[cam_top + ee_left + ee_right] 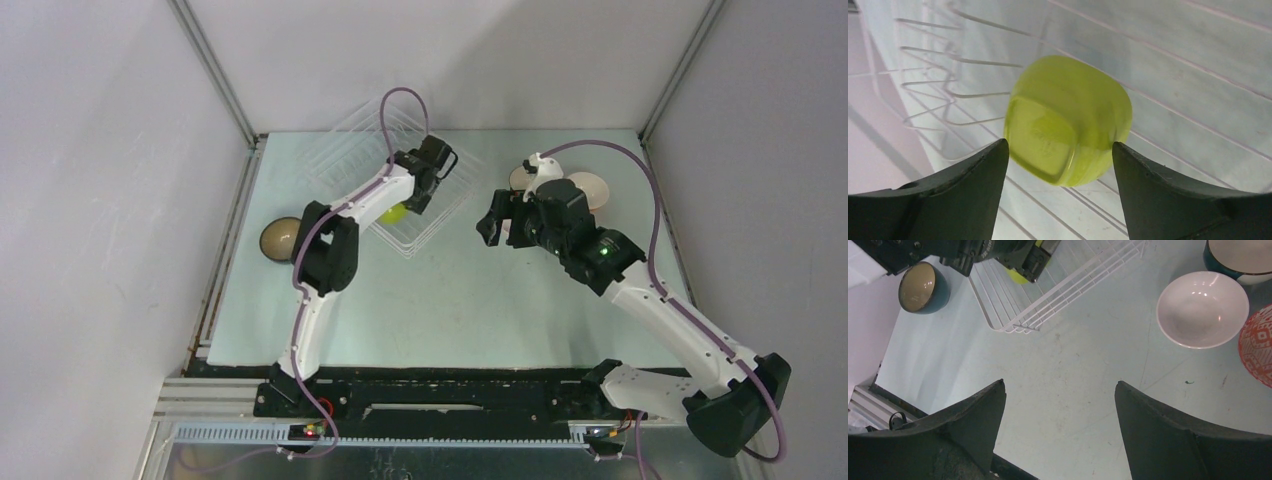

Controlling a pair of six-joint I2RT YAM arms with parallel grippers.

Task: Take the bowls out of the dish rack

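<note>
The white wire dish rack stands at the back left, with the lime green bowl in it near its front edge. My left gripper is open inside the rack. In the left wrist view the lime bowl lies just beyond the spread fingers of the left gripper, untouched. My right gripper is open and empty above bare table. A teal bowl sits left of the rack. The blue-and-white patterned bowl is out of view.
In the right wrist view a white bowl, a dark blue bowl and an orange-red patterned bowl stand on the table at the back right. The rack's corner and the teal bowl show there too. Grey walls enclose the table.
</note>
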